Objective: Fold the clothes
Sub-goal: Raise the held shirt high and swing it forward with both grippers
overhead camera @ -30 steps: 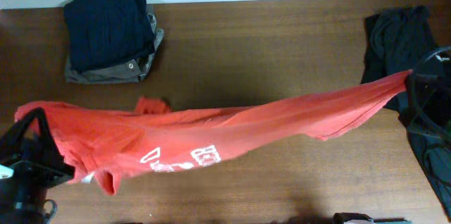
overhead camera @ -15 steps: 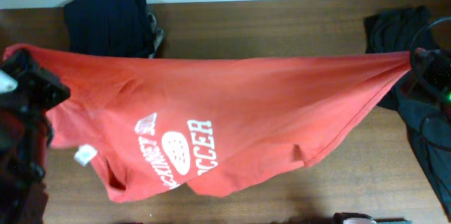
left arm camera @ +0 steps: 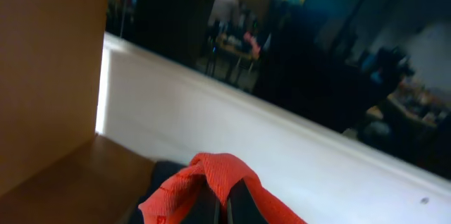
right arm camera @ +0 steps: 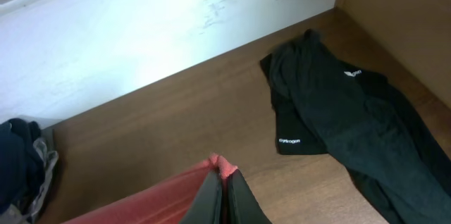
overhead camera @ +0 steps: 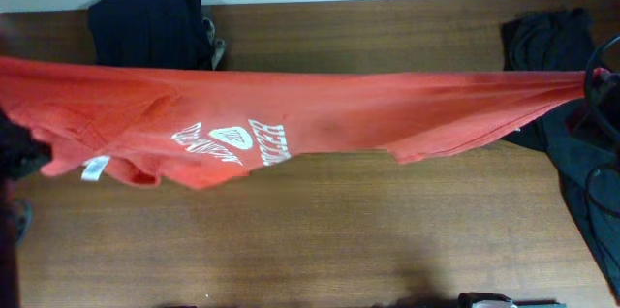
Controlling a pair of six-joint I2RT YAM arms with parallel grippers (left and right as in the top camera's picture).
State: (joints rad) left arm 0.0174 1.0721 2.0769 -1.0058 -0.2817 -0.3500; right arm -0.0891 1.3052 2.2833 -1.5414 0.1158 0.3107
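The orange-red T-shirt hangs stretched in a long band above the table, from the left edge of the overhead view to the right edge. Its white lettering and small white neck tag face up near the left end. My left gripper is shut on a bunched fold of the T-shirt, held high. My right gripper is shut on the other end of the T-shirt; overhead, that gripper shows at the far right. The left gripper is hidden in the overhead view.
Folded navy and grey garments lie at the back left, partly behind the shirt. A black garment with a small white logo lies at the back right. The brown table meets a white wall at the back.
The left end of the shirt has risen and swung toward the back left. The shirt spread open and then pulled into a taut band. The right end stayed nearly still.
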